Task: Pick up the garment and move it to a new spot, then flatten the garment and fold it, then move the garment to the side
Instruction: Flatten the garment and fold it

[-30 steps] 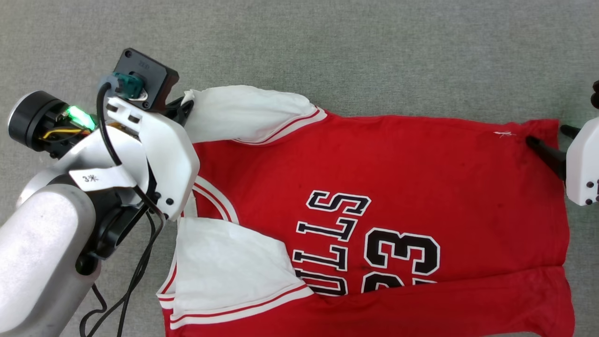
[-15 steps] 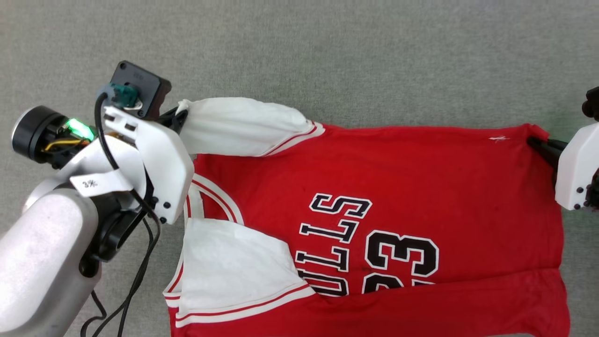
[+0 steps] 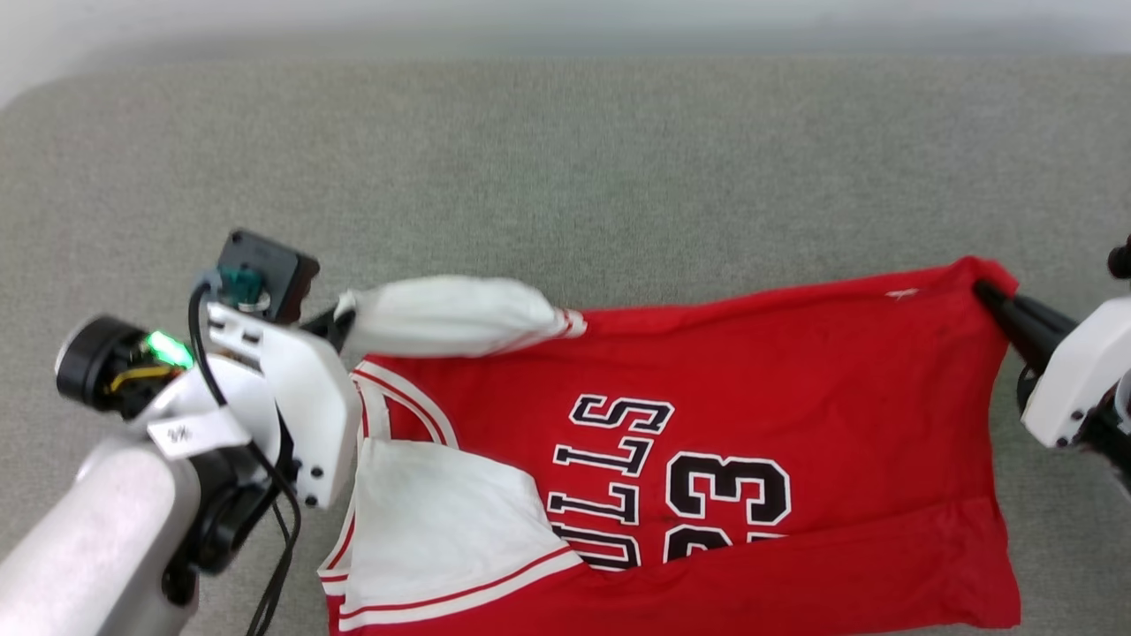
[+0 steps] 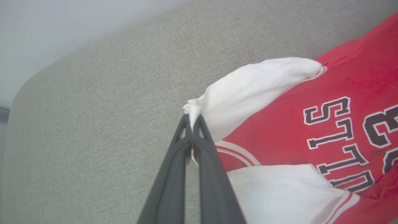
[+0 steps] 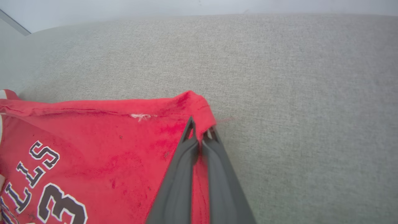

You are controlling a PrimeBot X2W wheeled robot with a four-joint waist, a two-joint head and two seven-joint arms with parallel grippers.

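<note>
the right gripper (image 3: 988,296) has clamped a hem corner of the garment (image 3: 795,380); the left gripper (image 3: 340,316) pinches a sleeve tip. limp, light cloth sags between the fingers.

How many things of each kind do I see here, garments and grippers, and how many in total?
Garments: 1, the red soft-fabric basketball-style T-shirt with white sleeves.
Grippers: 2, the dark-fingered left gripper and right gripper.
Total: 3.
</note>
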